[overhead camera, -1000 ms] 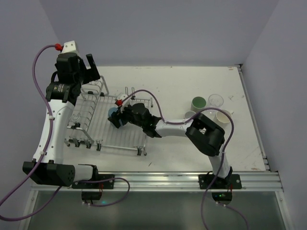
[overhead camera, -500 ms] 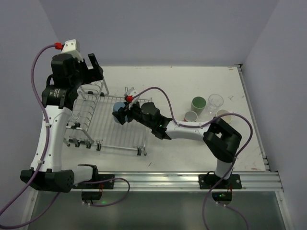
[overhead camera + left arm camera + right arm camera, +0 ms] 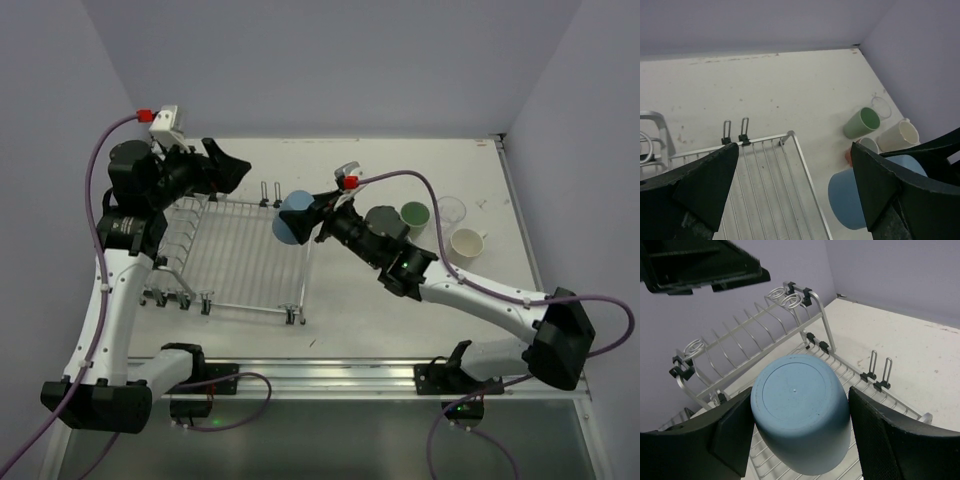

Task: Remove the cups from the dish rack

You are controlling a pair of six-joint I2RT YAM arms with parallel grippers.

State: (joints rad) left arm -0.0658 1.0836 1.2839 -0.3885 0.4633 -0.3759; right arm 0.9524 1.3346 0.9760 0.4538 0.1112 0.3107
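The right gripper (image 3: 308,216) had its jaws partly closed on the sides of the blue cup (image 3: 291,218), holding it tilted in the air over the right edge of the dish rack (image 3: 240,268), clear of the wires. The left gripper (image 3: 228,170) stood wide open with nothing in it, raised above the far left end of the rack.

The main risk was probably a slip. The cup's smooth, rounded wall was pinched by only two fingers, so a quick swing to the right could have rotated it or let it drop onto the rack's edge.

The landing area looked crowded. The green cup (image 3: 414,216), the clear tumbler (image 3: 450,210) and the cream mug (image 3: 467,243) stood close together on the right side of the table (image 3: 400,320). Lowering the blue cup too close to them could have knocked one over, most likely the tumbler, which was hard to see.
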